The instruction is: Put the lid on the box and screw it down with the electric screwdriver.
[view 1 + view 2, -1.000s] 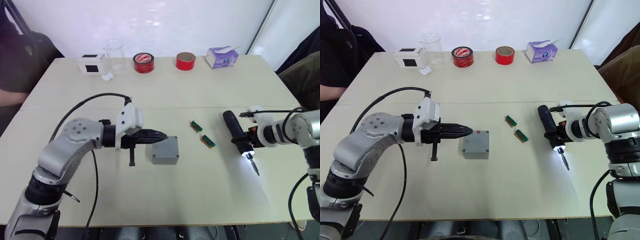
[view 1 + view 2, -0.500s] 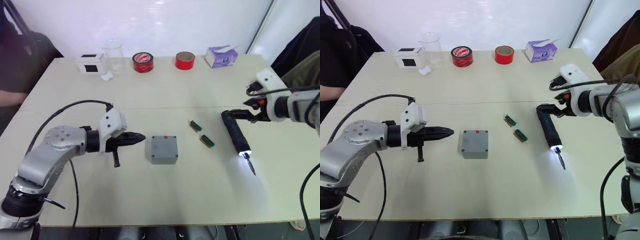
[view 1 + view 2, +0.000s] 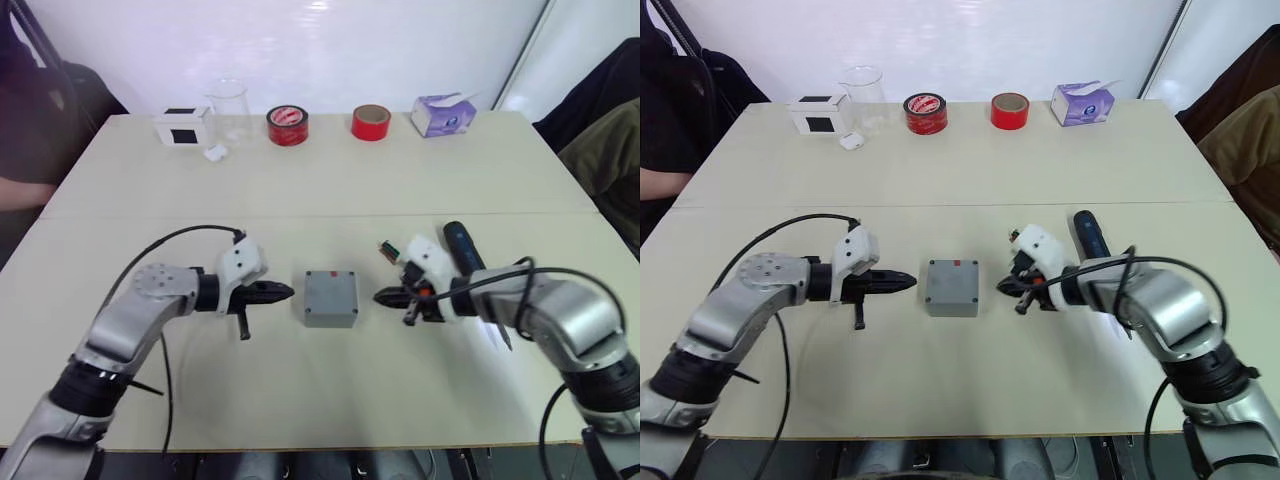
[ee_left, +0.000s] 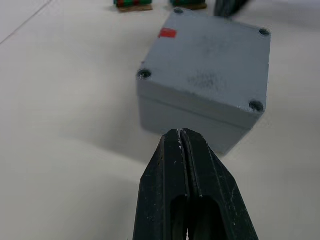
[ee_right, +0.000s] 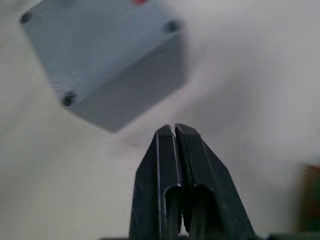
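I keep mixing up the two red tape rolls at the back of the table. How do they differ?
The left tape roll has a black and white printed band on its upper face; the right tape roll shows a plain brown core ring. The left one sits nearer the glass beaker; the right one sits nearer the purple tissue box. Both are red, lie flat, and look similar in size.

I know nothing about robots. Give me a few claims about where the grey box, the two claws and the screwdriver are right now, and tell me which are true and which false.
1. The lid sits on the box. True.
2. The left gripper grips the box. False: it is shut, beside the box, apart from it.
3. The right gripper holds the electric screwdriver. False: it is shut and empty; the screwdriver lies on the table.
4. Both grippers point at the box from opposite sides. True.
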You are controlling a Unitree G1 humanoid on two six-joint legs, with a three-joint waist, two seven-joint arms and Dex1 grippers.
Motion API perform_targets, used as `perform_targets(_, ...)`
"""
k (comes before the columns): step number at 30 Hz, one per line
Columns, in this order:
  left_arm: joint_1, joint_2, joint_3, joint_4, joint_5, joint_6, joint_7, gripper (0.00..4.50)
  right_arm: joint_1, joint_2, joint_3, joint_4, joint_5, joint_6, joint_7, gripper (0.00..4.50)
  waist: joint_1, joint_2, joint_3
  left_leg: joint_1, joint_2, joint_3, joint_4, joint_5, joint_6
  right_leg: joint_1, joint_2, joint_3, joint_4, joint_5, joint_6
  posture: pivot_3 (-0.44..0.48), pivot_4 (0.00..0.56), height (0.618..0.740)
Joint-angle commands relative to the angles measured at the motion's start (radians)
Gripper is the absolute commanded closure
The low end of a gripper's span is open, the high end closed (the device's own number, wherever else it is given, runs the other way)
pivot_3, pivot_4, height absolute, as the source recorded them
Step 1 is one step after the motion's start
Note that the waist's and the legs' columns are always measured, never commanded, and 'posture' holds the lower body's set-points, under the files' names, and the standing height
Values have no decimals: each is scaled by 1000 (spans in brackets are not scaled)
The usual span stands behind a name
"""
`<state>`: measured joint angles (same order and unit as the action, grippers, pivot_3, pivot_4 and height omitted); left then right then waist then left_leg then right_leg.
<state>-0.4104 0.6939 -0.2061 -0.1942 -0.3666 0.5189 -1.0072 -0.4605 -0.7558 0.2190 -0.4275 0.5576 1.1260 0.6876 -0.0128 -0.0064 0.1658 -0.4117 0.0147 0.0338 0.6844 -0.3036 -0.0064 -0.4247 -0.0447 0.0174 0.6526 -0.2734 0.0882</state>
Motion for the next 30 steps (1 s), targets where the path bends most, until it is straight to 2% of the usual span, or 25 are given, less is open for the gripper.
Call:
perform_targets(1, -50, -40, -31, 66, 42, -54, -18, 4500, -14, 48, 26, -22, -20, -21, -19, 4449, 1, 0, 0, 0, 0, 0, 0, 0, 0, 0, 0, 0, 0, 0, 0, 0, 150, 740)
perform_targets(6, -108, -88, -49, 164, 80, -96, -40, 4500, -41, 101, 74, -4, -33, 5, -21, 4449, 1, 0, 0, 0, 0, 0, 0, 0, 0, 0, 0, 0, 1, 0, 0, 0, 150, 740)
perform_targets(13, -197, -193, -99, 321, 163, -180, -47, 4500, -47, 88, 83, -46, 2, 40, 28, 4449, 4, 0, 0, 0, -1, 0, 1, 0, 0, 1, 0, -1, 1, 0, 0, 0, 150, 740)
perform_targets(19, -197, -165, -91, 347, 199, -216, -82, 4500, -61, 27, 39, -86, 12, 64, 46, 4449, -1, 0, 0, 0, 0, 0, 1, 0, 0, 0, 0, 0, 1, 0, 0, 0, 150, 740)
perform_targets(22, -171, -95, -111, 347, 264, -276, -106, 4500, -50, -51, -7, -113, 11, 30, 82, 4449, -1, 0, 0, 1, 0, 0, 1, 0, 0, 0, 0, 0, 1, 0, 0, 0, 150, 740)
perform_targets(26, -91, -18, -82, 218, 207, -229, -174, 4500, -61, -90, -20, -11, -55, -62, 85, 4449, 0, -1, 0, 1, 0, 0, 1, 0, 0, 0, 0, 0, 1, 0, 0, 0, 150, 740)
perform_targets(30, -51, -7, -72, 140, 183, -196, -183, 4500, -78, -74, 2, 71, -105, -137, 93, 4449, 3, -1, 0, 1, 0, 1, 1, 0, 0, 0, -1, 0, 1, 0, 0, 0, 150, 740)
